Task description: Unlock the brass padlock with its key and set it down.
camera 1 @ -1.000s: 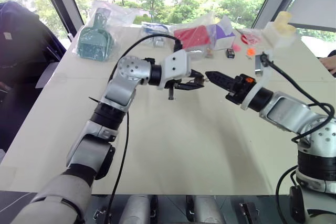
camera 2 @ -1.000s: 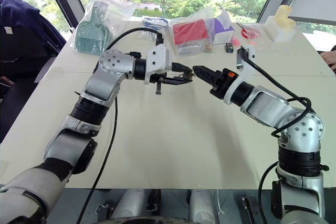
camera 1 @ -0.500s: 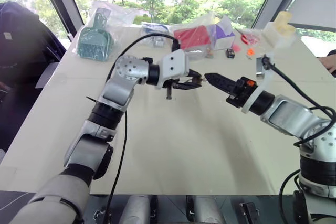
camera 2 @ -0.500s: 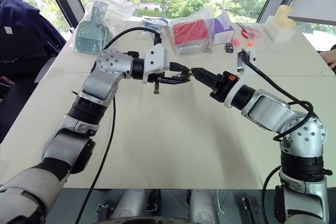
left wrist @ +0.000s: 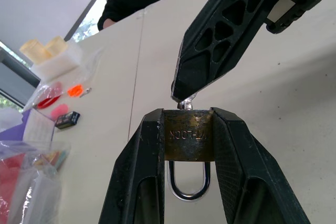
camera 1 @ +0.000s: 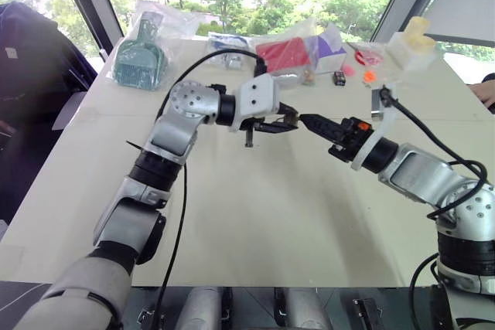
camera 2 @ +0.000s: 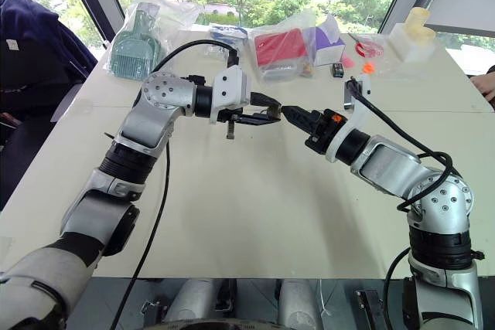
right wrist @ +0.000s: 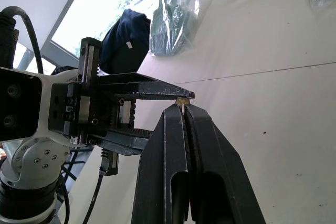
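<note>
My left gripper (left wrist: 187, 115) is shut on the brass padlock (left wrist: 190, 141), held above the table with its silvery shackle (left wrist: 188, 183) hanging between the fingers. The key (left wrist: 187, 101) sticks out of the padlock's body on the side opposite the shackle. My right gripper (left wrist: 180, 92) meets it head-on, and its tips are shut on the key. In the head views the left gripper (camera 1: 287, 122) and right gripper (camera 1: 304, 120) touch tip to tip over the table's middle. The right wrist view shows the closed fingertips (right wrist: 178, 109) against a sliver of brass (right wrist: 182, 99).
Along the far edge of the pale table (camera 1: 255, 214) lie bagged goods: a green scoop (camera 1: 139, 59), a red pack (camera 1: 282, 53), a purple box (camera 1: 331, 50) and white containers (camera 1: 414, 40). A dark jacket (camera 1: 31, 52) hangs at the left. A person's hand (camera 1: 484, 93) rests at the right edge.
The right gripper's fingers have closed onto the key at the padlock. The left gripper has kept still with the padlock in it.
</note>
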